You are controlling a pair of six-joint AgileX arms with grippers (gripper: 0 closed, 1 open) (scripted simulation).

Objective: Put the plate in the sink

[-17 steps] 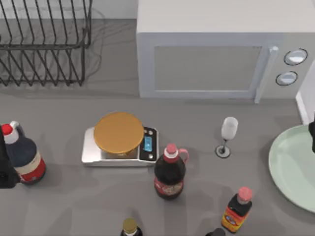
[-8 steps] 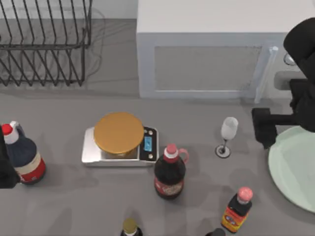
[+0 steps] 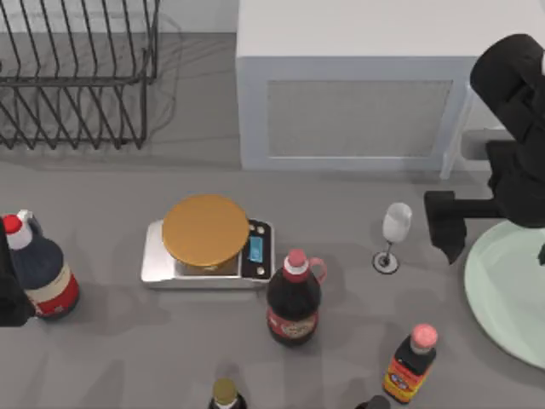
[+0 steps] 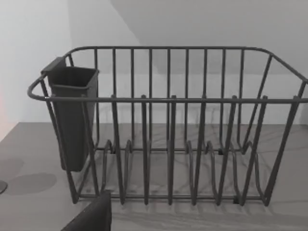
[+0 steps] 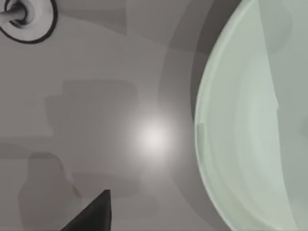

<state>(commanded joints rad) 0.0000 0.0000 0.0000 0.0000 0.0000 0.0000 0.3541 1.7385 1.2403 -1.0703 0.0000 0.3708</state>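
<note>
The plate [image 3: 511, 302] is large, round and pale mint-green. It lies flat on the grey table at the right edge, partly cut off by the top view. My right gripper [image 3: 495, 249] hangs open above the plate's far-left rim. One finger [image 3: 445, 226] is out over the bare table beside the rim. In the right wrist view the plate [image 5: 250, 125] curves close below, with a dark fingertip [image 5: 91, 214] over the table. The sink is not in view. My left gripper [image 3: 8, 298] is parked, open, at the table's left edge.
A wine glass [image 3: 394, 230] stands just left of the right gripper's finger. A white microwave [image 3: 358, 102] sits behind it. A silver scale with an orange disc [image 3: 206, 243], several bottles [image 3: 294, 302] and a wire dish rack [image 3: 77, 77] occupy the middle and left.
My right arm came in from the right edge and now hangs over the plate's left rim, having shifted a little left. The plate and left arm have not moved.
</note>
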